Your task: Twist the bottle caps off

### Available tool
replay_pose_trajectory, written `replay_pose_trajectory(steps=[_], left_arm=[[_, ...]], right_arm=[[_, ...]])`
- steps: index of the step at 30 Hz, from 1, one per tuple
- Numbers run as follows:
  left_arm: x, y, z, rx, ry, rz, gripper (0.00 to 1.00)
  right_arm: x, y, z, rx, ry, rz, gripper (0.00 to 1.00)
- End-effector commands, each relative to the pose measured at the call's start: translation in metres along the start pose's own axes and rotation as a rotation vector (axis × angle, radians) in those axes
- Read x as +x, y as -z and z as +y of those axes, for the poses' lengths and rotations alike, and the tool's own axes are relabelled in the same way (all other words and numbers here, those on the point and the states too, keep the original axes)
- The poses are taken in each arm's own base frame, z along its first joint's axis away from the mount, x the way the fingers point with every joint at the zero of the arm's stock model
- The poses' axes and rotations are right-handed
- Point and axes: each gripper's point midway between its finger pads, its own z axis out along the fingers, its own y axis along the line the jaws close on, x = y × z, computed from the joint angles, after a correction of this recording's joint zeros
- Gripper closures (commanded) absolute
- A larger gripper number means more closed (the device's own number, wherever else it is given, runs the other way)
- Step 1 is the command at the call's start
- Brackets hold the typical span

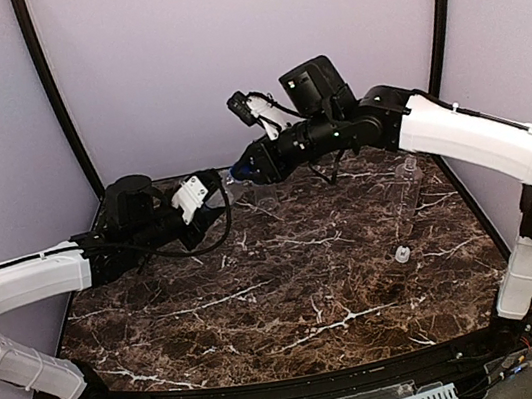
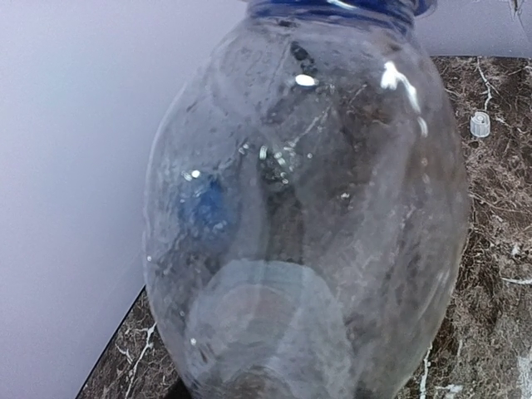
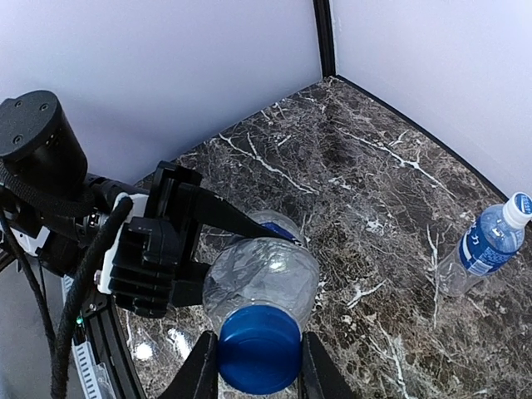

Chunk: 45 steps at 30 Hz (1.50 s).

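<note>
So both arms meet at the back of the marble table point(image 1: 290, 287), a bit left of centre. The left arm comes in low from its side, forearm stretched nearly flat across the table's back corner. The left gripper point(image 1: 210, 200) is clamped round the body of a clear bottle point(image 3: 262, 278), one black finger over the top of it and the rest of the jaw tucked against its side. The bottle is held roughly sideways, neck aimed at the other arm. It looks lifted off the marble, though I can't swear to that.

The right arm rises from its base, bends at the elbow and reaches across high, wrist dipping towards the bottle's mouth. The right gripper point(image 1: 241, 170) is closed onto the blue cap point(image 3: 259, 349), a finger pressed on each side of it, and the cap sits on the neck.

From the left wrist the bottle fills nearly the whole view, with just a blue ring showing at its top edge.

Other stuff: a loose white cap point(image 1: 402, 255) sits on the marble on the right side, well apart from both grippers. A blue-labelled bottle point(image 3: 480, 248) with its own white cap point(image 3: 519, 208) on is off by itself; can't tell if it's standing or lying.
</note>
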Motion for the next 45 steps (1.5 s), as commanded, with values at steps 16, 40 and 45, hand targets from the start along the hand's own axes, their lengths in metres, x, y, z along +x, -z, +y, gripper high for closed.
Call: replay_pose_trajectory(steps=[16, 40, 45], left_arm=[[-0.024, 0.060, -0.130, 0.821, -0.044, -0.198, 0.82], [0.000, 0.016, -0.076, 0.379, -0.059, -0.109, 0.80], [-0.001, 0.002, -0.034, 0.136, -0.030, -0.096, 0.79]], right_arm=[[0.129, 0.011, 0.067, -0.456, 1.483, 0.306, 1.00], [0.043, 0.065, 0.067, -0.093, 1.187, -0.066, 0.26], [0.009, 0.071, 0.051, -0.088, 0.642, -0.134, 0.12]])
